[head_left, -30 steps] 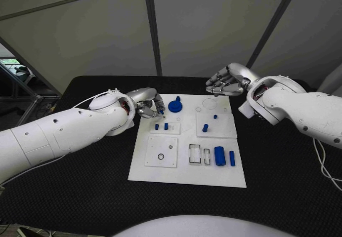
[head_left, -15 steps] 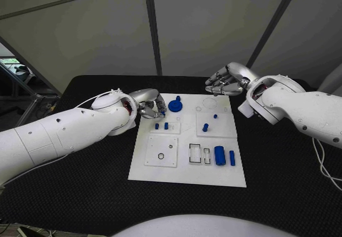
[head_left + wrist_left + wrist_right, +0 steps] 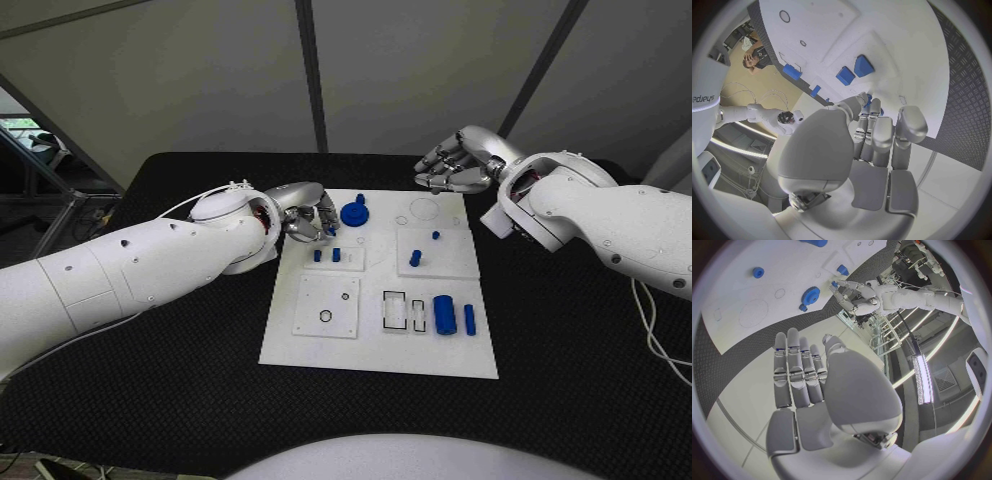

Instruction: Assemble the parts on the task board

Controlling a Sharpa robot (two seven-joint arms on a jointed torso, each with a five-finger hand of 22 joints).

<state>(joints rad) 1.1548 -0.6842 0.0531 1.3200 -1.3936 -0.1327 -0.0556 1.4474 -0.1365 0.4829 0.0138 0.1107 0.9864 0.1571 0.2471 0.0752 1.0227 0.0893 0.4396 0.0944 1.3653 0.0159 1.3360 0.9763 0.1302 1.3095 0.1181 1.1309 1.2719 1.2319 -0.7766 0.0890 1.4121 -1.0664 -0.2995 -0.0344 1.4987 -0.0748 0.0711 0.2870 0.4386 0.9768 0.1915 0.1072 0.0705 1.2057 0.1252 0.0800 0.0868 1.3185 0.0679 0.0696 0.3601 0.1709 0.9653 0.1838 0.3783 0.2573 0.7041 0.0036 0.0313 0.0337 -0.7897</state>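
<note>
Mostly unassembled: several parts (image 3: 444, 315) lie loose on the board (image 3: 378, 360). Left hand (image 3: 306, 216) pinches a small blue part at the board's far-left corner. Right hand (image 3: 459, 165) hovers empty, fingers apart.

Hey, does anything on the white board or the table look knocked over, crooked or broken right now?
Nothing stands out. The task board lies flat and roughly square to the table, and the blue parts sit within its outline. The left robot hand is at the board's far left edge; the right robot hand hovers off its far edge, holding nothing.

left robot hand (image 3: 306, 222) curled (pinching), right robot hand (image 3: 459, 165) open
</note>
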